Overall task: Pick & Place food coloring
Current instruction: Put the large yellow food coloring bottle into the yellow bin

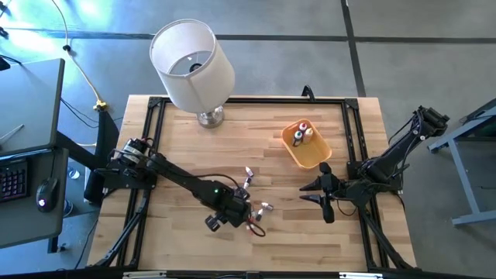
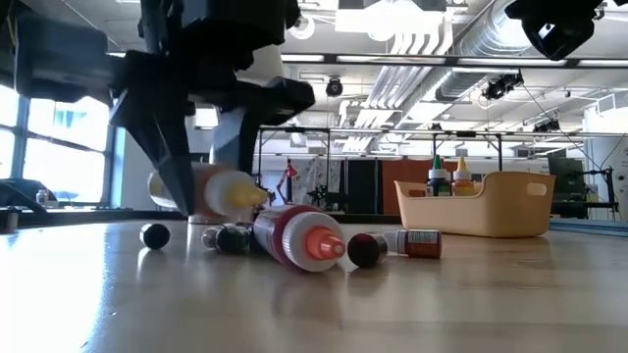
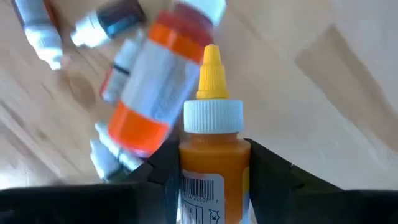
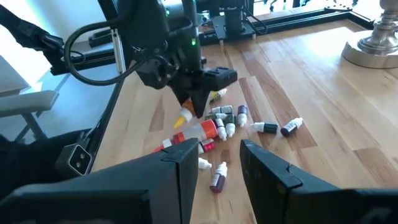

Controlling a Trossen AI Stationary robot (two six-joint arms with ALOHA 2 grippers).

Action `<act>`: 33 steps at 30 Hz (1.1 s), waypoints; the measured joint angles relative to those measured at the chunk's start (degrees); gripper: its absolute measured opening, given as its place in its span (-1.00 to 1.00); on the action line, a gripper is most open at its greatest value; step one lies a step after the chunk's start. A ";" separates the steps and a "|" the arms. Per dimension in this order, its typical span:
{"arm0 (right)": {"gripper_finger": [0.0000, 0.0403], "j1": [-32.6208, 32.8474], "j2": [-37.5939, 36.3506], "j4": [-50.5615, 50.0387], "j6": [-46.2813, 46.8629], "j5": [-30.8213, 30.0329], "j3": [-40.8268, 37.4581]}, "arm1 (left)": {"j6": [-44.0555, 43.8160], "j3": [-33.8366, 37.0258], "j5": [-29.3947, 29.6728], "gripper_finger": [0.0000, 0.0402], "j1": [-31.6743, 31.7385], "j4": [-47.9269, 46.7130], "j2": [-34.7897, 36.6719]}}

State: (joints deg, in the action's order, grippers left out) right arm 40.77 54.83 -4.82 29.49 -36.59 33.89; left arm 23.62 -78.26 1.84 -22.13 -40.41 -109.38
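Orange-yellow dropper bottle (image 3: 210, 155) w/ yellow tip is clamped between left gripper (image 3: 211, 171) fingers just above the table, rest of the food coloring pile (image 4: 227, 124) right beneath/beside it, right gripper (image 4: 217, 158) parted, idle, well apart.

In the left wrist view the yellow-capped orange bottle (image 3: 211, 162) runs off the picture's edge below its barcode label, its sides covered by the left end effector's (image 3: 211, 186) dark fingers (image 3: 160, 174), and the bottles behind it, a larger orange bottle (image 3: 155, 87) among them, are blurred. From above, the scattered bottles (image 1: 257, 208) on the table (image 1: 186, 155) are too small to tell their colours. The low view cuts the left arm (image 2: 196, 59) off at the top.
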 joint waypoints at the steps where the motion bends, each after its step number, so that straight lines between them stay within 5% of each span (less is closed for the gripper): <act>1: -0.44 0.00 0.00 0.00 0.01 0.02 0.00 | -0.25 -0.60 0.08 -0.37 0.00 -1.02 0.00; 11: -0.44 0.00 0.00 0.00 0.01 0.36 0.00 | -0.61 -15.66 8.72 -0.36 0.07 -12.63 -0.02; 18: -0.44 -0.02 0.02 0.17 -4.78 -0.10 0.00 | 10.38 -31.15 11.05 -0.36 1.91 -11.75 2.41; 21: -0.44 -0.02 0.02 0.87 -10.20 -2.67 0.00 | 11.49 -35.14 2.64 -0.36 6.19 -9.01 5.16; 26: -0.44 -0.04 -0.04 3.16 -15.54 -5.64 0.02 | 13.54 -32.51 -22.04 -0.36 17.95 1.66 8.95; 30: -0.44 -0.02 -0.15 3.08 -14.48 -4.76 0.02 | 8.95 -24.13 -39.48 -0.36 27.63 16.80 8.76; 33: -0.44 -0.02 -0.15 3.43 -14.52 -4.92 0.02 | 2.36 -13.96 -41.57 -0.36 32.13 36.94 7.36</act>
State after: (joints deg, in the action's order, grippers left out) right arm 40.75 54.68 -1.39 14.97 -41.52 33.91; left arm 25.98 -92.22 -39.73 10.00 -3.47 -102.02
